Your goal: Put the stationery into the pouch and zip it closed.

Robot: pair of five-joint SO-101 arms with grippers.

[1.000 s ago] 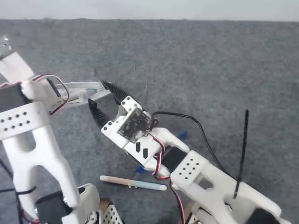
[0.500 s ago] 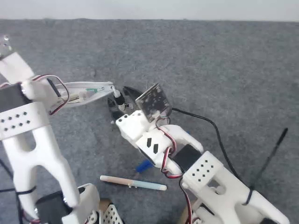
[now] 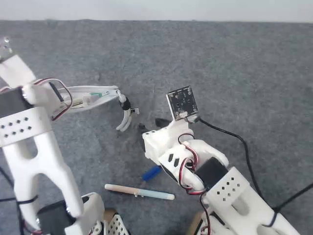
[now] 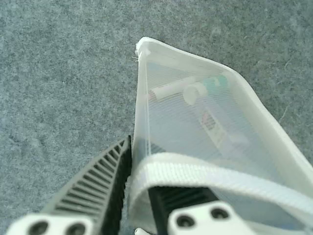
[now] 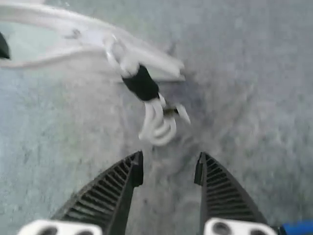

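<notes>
Our left pincer (image 4: 142, 171) is clamped on one end of the white mesh pouch (image 3: 93, 95), which in the high view stretches edge-on from the left arm toward the middle of the frame, over the grey counter (image 3: 244, 73). Through the mesh, the left wrist view shows a few pieces of stationery already inside. The zip pull (image 3: 126, 113), a black tab with a white cord loop, hangs from the pouch's far end, just left of centre. The right pincer (image 5: 168, 164) sits just lower right of that pull, its jaws moderately apart with nothing between them, near the loop but not touching it. A pale pen (image 3: 139, 192) lies on the counter at lower centre, and a blue piece (image 3: 151, 172) peeks out from under the right arm just above it. With those two outside, we judge the loading unfinished. We cannot tell whether the zip is open or shut. The next move, as we read it, calls for a turn away from the cord loop and down to the blue piece. The loop is thin and free to swing, so a centred approach will matter later.
</notes>
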